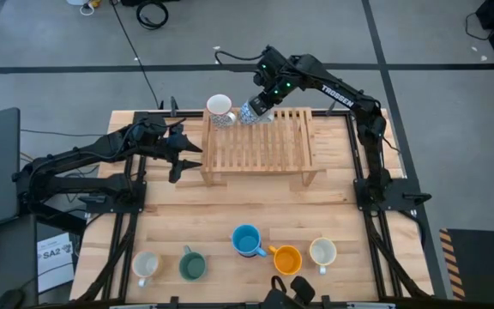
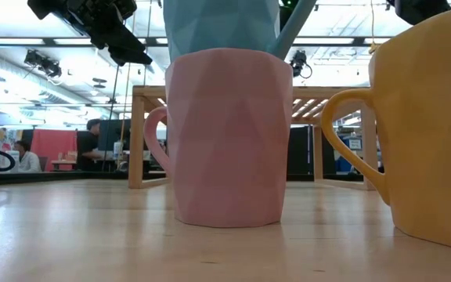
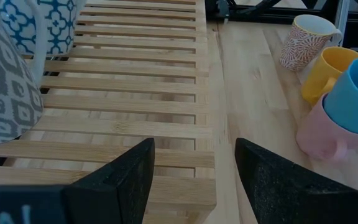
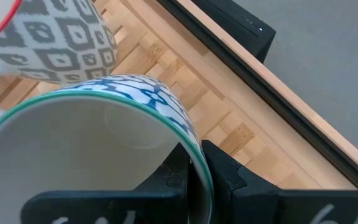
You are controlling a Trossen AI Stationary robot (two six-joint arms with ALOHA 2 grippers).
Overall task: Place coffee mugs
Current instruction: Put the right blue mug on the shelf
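A wooden slatted rack point(image 1: 260, 142) is set at the far middle of the table point(image 1: 230, 210). The right gripper point(image 1: 260, 105) is held over the rack's far edge, near its middle, its fingers clenched on the rim of a blue-patterned white mug point(image 1: 252, 112); in the right wrist view the rim of this mug point(image 4: 98, 149) is seen pinched between the two dark fingers point(image 4: 219, 168), with the mug about upright. Just beside it, at the rack's far left corner, a grey-patterned mug with a red rim point(image 1: 220, 109) is seen, and the same mug point(image 4: 55, 40) appears right next to the held one in the right wrist view. The left gripper point(image 1: 187, 154) is held just off the rack's left edge, with its fingers point(image 3: 120, 180) spread apart and nothing between them. Along the near edge of the table a row of mugs is seen: a cream mug point(image 1: 147, 266), a dark green mug point(image 1: 192, 264), a blue mug point(image 1: 246, 241), an orange mug point(image 1: 286, 258) and a further pale mug point(image 1: 322, 252). In the low view the blue mug point(image 2: 218, 27) is seen stacked in a pink mug point(image 2: 225, 137), with the orange one point(image 2: 421, 125) close beside.
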